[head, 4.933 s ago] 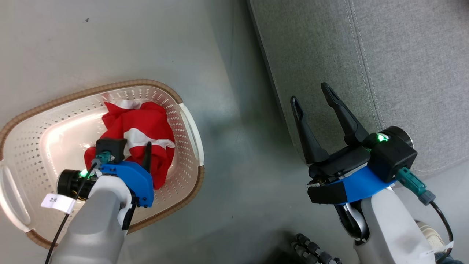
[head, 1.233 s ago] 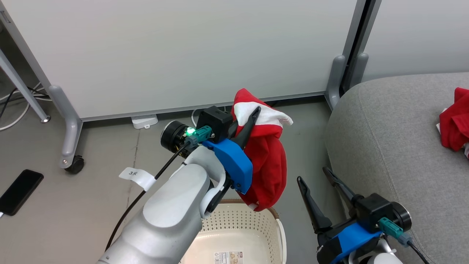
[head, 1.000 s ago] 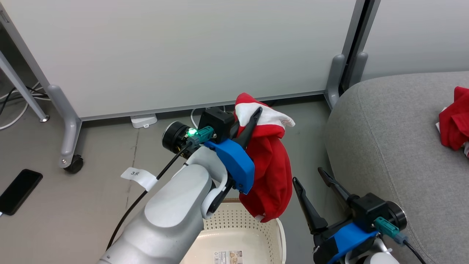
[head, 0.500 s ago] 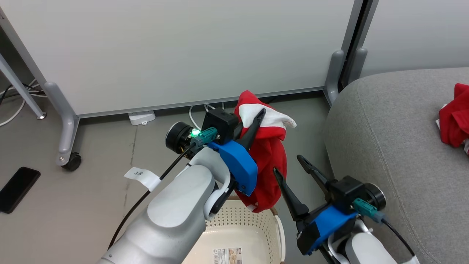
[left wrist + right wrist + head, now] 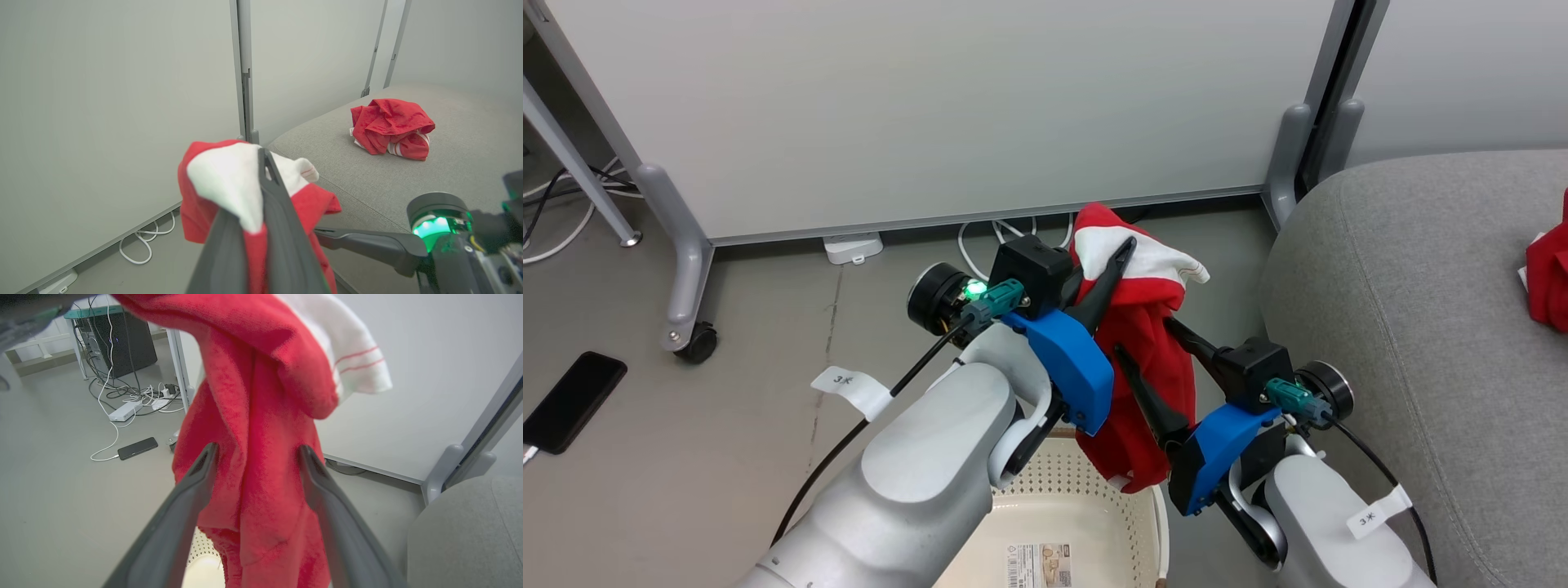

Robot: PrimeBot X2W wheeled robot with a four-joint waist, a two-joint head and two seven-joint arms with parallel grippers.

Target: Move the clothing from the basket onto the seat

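Left gripper (image 5: 1123, 253): clamped on the white-trimmed top of the red garment (image 5: 1131, 441), as half a second ago, holding it hanging above the basket (image 5: 1086, 498). Right gripper (image 5: 1143, 336): fingers spread; earlier just beside the cloth, it now has one finger on either side of the hanging fabric, not yet closed. Second garment (image 5: 390, 126): crumpled on the seat (image 5: 1421, 269), unchanged. Basket: on the floor beside the seat.
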